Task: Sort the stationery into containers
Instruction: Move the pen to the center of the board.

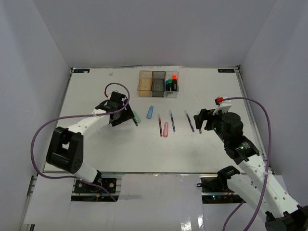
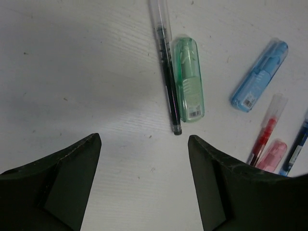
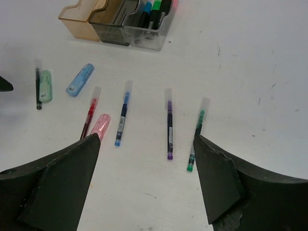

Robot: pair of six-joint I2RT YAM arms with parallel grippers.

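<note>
White matte table (image 1: 144, 154), faint scuffs, everything sat on it.

Left gripper (image 2: 144, 139): jaws spread wide, nothing between them. It hung low over the table just short of the mint highlighter, I'd say lined up for a pick there. The black fingers (image 2: 57, 183) looked like hard wedge-shaped plastic.

Right gripper (image 3: 147, 139): also wide apart and empty. It hovered over the pen row, with the purple pen and green pen showing in its gap. I judged one of those its likely target.

Three translucent rectangular bins stood joined in a row at the far edge: amber bin (image 1: 145, 83) and smoky grey bin (image 1: 158, 83) showed nothing inside that I could see. The clear bin (image 1: 172, 84) held stubby black highlighters (image 3: 153, 12) upright with bright caps up, so that sort group looked started.

Loose on the table mid-way, all lying flat:
- mint highlighter (image 2: 189, 79), flat rounded body, glossy, label at one end.
- blue highlighter (image 2: 260, 76), same shape, angled, well apart from the mint one.
- pink highlighter (image 2: 272, 155), just beside the red pen (image 2: 265, 132).
- dark thin pen (image 2: 167, 72) lying along the mint highlighter, clear barrel.
- blue pen (image 3: 122, 115), purple pen (image 3: 169, 122), green pen (image 3: 197, 132), slim, clear caps, roughly parallel, apart from each other.

Most of the sorting looked left to do.
</note>
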